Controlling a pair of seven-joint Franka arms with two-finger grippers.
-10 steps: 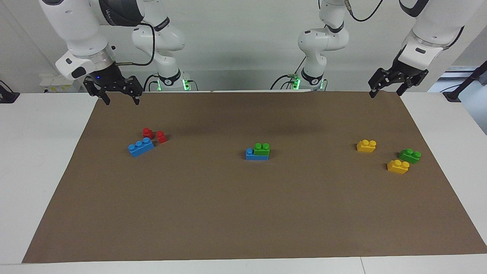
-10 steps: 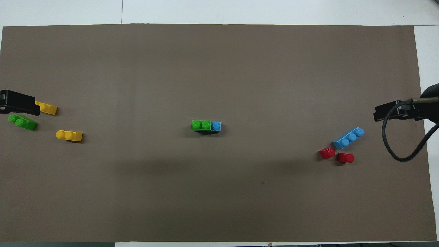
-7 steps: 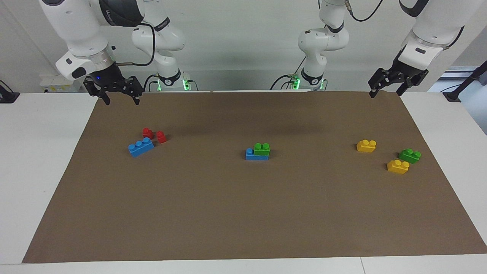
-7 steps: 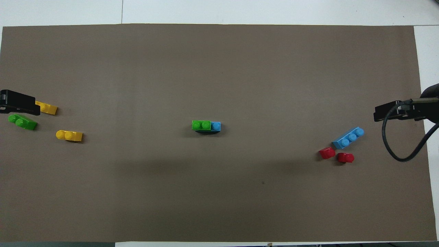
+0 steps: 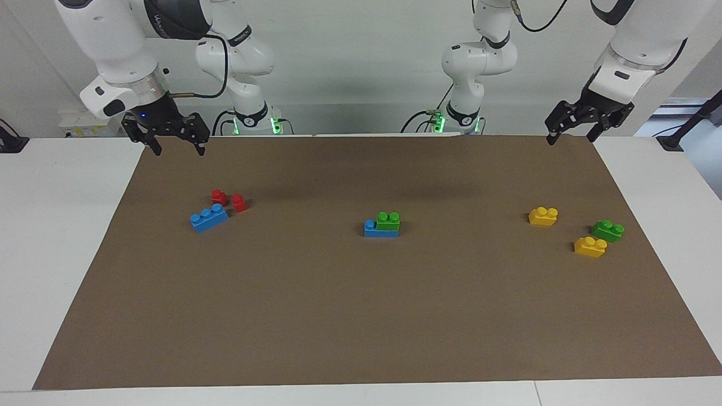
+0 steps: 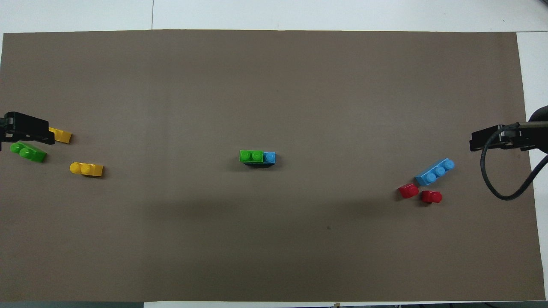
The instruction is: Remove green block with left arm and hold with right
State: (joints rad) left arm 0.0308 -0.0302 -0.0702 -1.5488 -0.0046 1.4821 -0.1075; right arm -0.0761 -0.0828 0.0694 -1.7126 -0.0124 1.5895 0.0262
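In the facing view the green block (image 5: 388,221) sits on top of a blue brick (image 5: 373,229) at the middle of the brown mat (image 5: 361,316), covering the end of that brick toward the left arm and leaving one blue stud bare. From this pair, a second blue brick (image 5: 209,217) lies out at about nine o'clock with two red pieces (image 5: 229,200) just beside it, nearer to the robots. At about three o'clock lie two yellow bricks (image 5: 543,216) and a darker green brick (image 5: 607,230), near one another but apart. The right gripper (image 5: 176,144) hangs in the air over the mat's corner at ten o'clock, fingers spread apart and holding nothing; the left gripper (image 5: 571,134) hangs over the corner at two o'clock, fingers likewise apart and empty — both arms wait well away from the stack. In the overhead view the green block (image 6: 251,155) and its blue brick (image 6: 269,157) again mark the centre. The red pieces (image 6: 420,193) and the loose blue brick (image 6: 434,171) lie at about three o'clock from it, the yellow bricks (image 6: 87,169) and the darker green brick (image 6: 28,152) at nine o'clock. Only the black tips of the grippers show — the left gripper (image 6: 26,131) at the nine o'clock edge, overlapping one yellow brick, and the right gripper (image 6: 490,140) at the three o'clock edge.
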